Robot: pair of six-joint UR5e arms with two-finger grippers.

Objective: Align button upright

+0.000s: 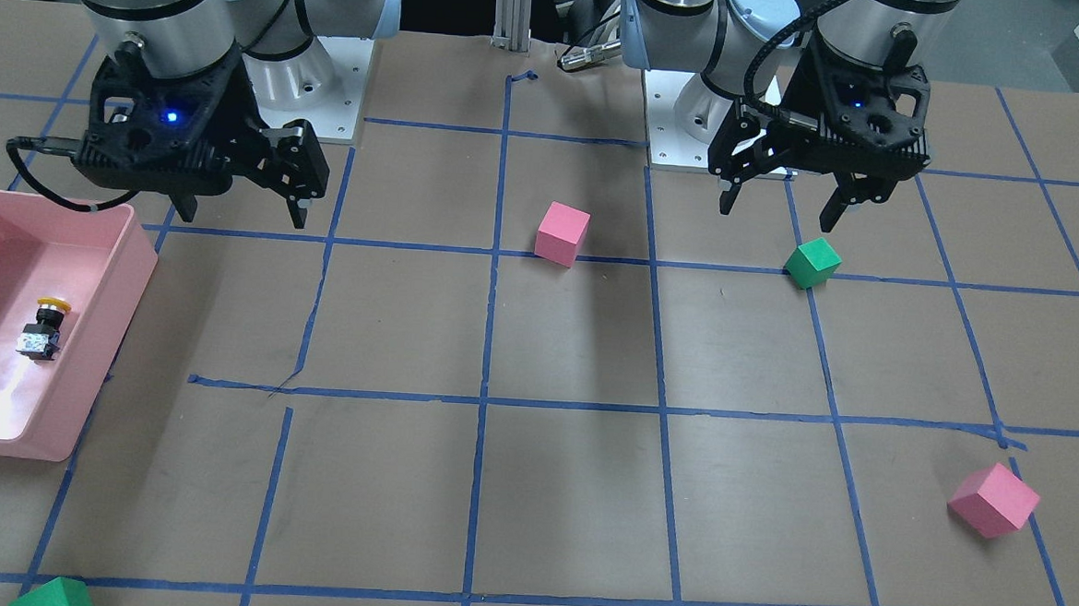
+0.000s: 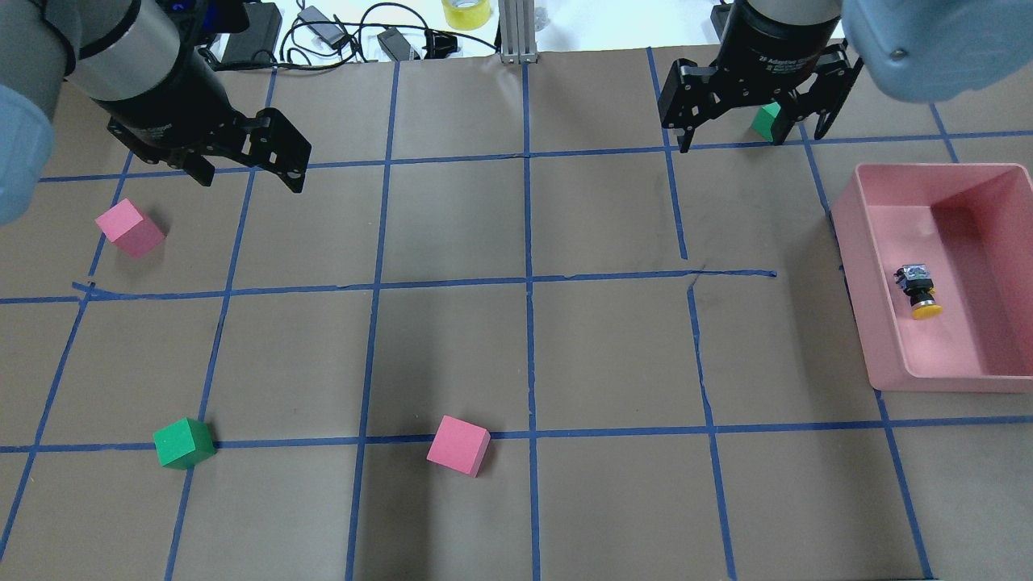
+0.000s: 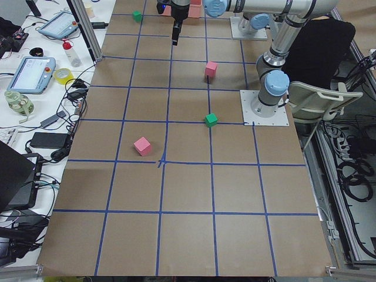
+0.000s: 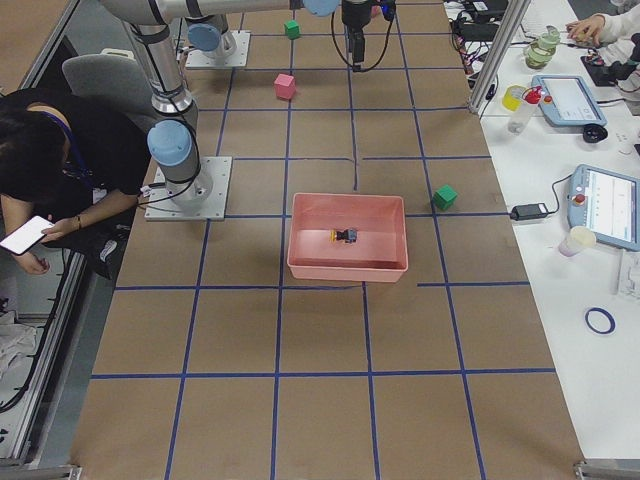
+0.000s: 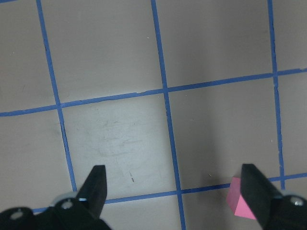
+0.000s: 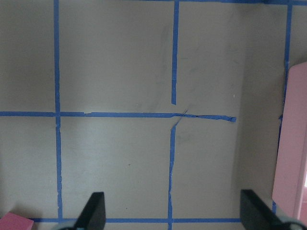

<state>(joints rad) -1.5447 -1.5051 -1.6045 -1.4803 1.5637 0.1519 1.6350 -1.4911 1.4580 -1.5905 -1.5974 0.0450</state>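
The button lies on its side inside a pink bin at the robot's right, yellow cap toward the robot's side. It also shows in the front-facing view and small in the right view. My right gripper is open and empty, hovering above the table to the left of the bin; it also shows in the front-facing view. My left gripper is open and empty over the far left of the table, and in the front-facing view. Both wrist views show bare table between spread fingers.
A pink cube lies near my left gripper. A green cube and another pink cube sit near the robot. A second green cube sits beyond the bin. The bin's rim shows in the right wrist view.
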